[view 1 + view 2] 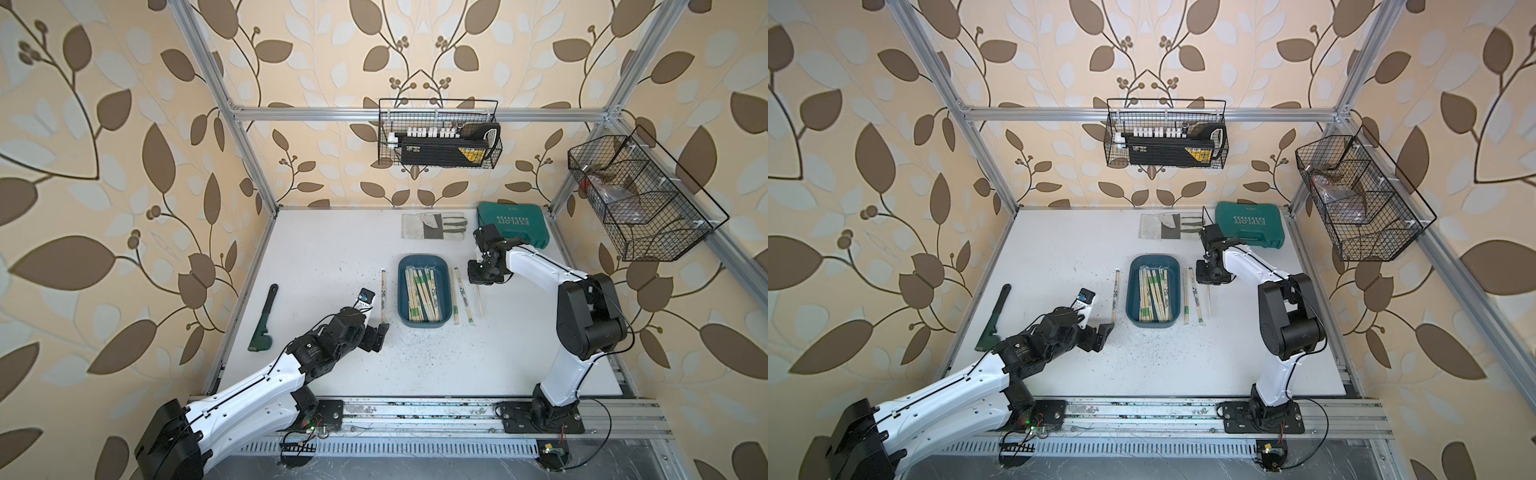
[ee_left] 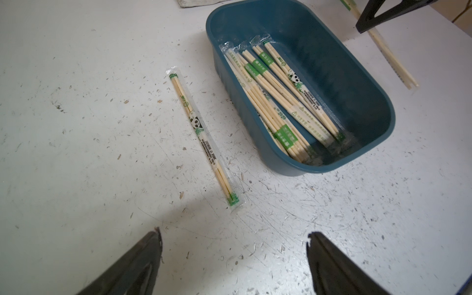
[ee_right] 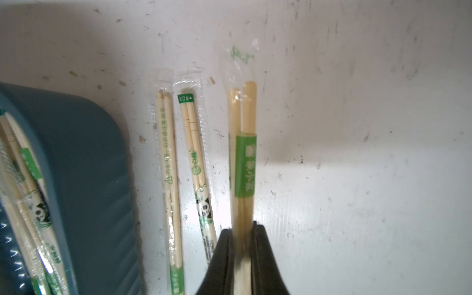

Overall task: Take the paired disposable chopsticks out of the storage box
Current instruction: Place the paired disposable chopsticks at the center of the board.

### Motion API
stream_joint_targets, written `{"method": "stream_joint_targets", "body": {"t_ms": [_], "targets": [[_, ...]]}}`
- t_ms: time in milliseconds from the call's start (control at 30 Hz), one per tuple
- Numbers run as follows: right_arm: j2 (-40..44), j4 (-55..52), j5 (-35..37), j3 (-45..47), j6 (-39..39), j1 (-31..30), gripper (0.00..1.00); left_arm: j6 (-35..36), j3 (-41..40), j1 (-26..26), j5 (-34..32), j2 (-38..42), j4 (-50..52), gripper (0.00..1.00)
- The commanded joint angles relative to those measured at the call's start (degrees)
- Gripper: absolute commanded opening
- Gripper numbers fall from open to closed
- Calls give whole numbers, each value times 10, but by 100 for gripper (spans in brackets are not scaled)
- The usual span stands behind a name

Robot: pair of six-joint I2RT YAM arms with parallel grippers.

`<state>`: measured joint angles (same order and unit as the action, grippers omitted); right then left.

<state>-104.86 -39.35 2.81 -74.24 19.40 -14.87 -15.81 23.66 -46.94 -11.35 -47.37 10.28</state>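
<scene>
Teal storage box point(image 1: 424, 262) of sleeved chopsticks point(image 1: 424, 295), right claw point(image 3: 241, 229) pinching one pair point(image 3: 245, 163), left claw point(image 2: 233, 233) spread wide.

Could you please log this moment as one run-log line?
left end effector: open, empty | right end effector: shut on pair | box: chopsticks inside | table: three loose pairs

right pincer point(image 3: 242, 229) clamps chopstick pair point(image 3: 244, 143)

White table point(image 1: 332, 257) bears storage box point(image 1: 425, 326), chopsticks point(image 1: 382, 296), wrench point(image 1: 266, 316), glove point(image 1: 432, 225), tool case point(image 1: 513, 226).
</scene>
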Motion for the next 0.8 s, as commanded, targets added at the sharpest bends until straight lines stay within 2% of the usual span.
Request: {"method": "stream_joint_targets", "body": {"t_ms": [0, 500, 767], "targets": [[-24, 21, 8, 10, -6, 0, 11, 9, 3, 0, 12, -2, -20, 92], [-62, 25, 18, 14, 3, 5, 12, 10, 3, 1, 14, -4, -20, 92], [-64, 26, 21, 14, 3, 6, 20, 10, 3, 0, 13, -5, -21, 93]]}}
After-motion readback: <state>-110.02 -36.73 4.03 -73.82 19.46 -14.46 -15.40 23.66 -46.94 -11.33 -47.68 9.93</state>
